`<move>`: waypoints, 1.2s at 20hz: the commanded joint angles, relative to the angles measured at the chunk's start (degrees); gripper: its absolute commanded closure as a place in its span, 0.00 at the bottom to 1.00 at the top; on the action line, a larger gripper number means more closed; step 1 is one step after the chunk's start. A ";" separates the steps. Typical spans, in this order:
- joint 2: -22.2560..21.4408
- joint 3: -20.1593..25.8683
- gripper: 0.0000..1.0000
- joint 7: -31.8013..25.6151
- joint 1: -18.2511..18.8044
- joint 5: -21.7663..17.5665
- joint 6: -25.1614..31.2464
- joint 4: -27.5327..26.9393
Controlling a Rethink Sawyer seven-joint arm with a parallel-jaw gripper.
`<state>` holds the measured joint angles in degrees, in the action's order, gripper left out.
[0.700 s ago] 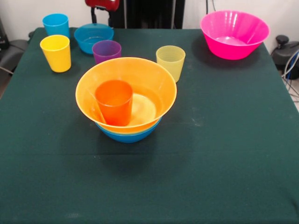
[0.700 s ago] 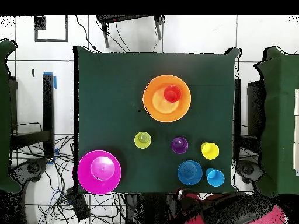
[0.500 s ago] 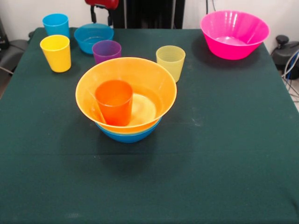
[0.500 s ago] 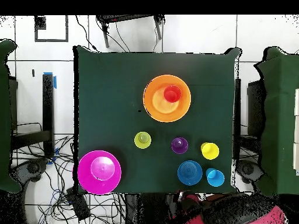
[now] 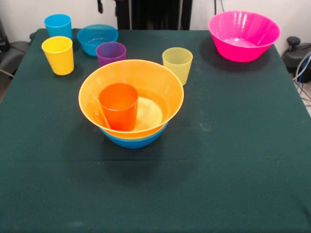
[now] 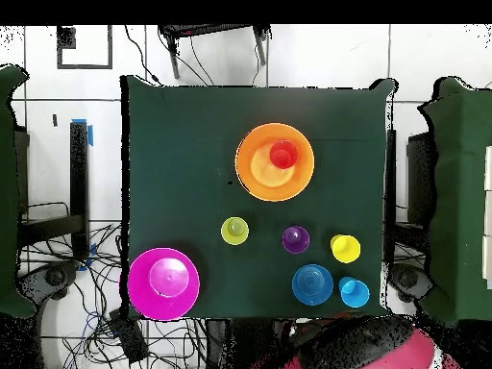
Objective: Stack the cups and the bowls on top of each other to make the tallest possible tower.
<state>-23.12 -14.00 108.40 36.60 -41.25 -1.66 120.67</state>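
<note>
The tower stands mid-table: a medium blue bowl (image 5: 133, 140) at the base, the large orange-yellow bowl (image 5: 150, 85) nested on it, and the orange cup (image 5: 118, 106) inside it, seen from overhead too (image 6: 282, 154). The blue cup (image 5: 58, 25), yellow cup (image 5: 58, 55), purple cup (image 5: 111, 52) and pale yellow-green cup (image 5: 177, 63) stand upright on the cloth. The small blue bowl (image 5: 97, 39) and the large pink bowl (image 5: 244, 35) sit at the far side. The green bowl is out of view. Only the tips of my gripper (image 5: 107, 4) show at the top edge, above the small blue bowl.
The table is covered with a dark green cloth (image 5: 233, 160). The red arm's bulk (image 6: 351, 348) lies past the table's edge at the robot's side. Cables and stands (image 6: 96, 317) surround the table on the floor.
My gripper has drawn back upward, away from the small blue bowl, until only its tips show. The cups, bowls and tower have not moved.
</note>
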 commanded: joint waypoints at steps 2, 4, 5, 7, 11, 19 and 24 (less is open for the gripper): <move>7.91 3.24 0.00 3.45 -2.70 -1.99 -0.53 -6.40; 9.04 2.86 0.00 3.72 -2.88 -1.93 -1.29 -6.87; 9.24 2.75 0.00 3.81 -3.05 -1.85 -1.50 -6.96; 10.07 2.14 0.00 4.40 -3.77 -1.66 -2.90 -6.85; 12.37 1.68 0.00 4.83 -2.91 -1.95 -5.70 -7.16; 16.94 2.35 0.00 4.00 0.40 -2.04 -7.27 -9.95; 18.29 3.28 0.00 2.84 2.60 -2.73 -6.80 -11.92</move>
<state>-10.15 -16.60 108.40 37.91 -41.20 -6.61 117.81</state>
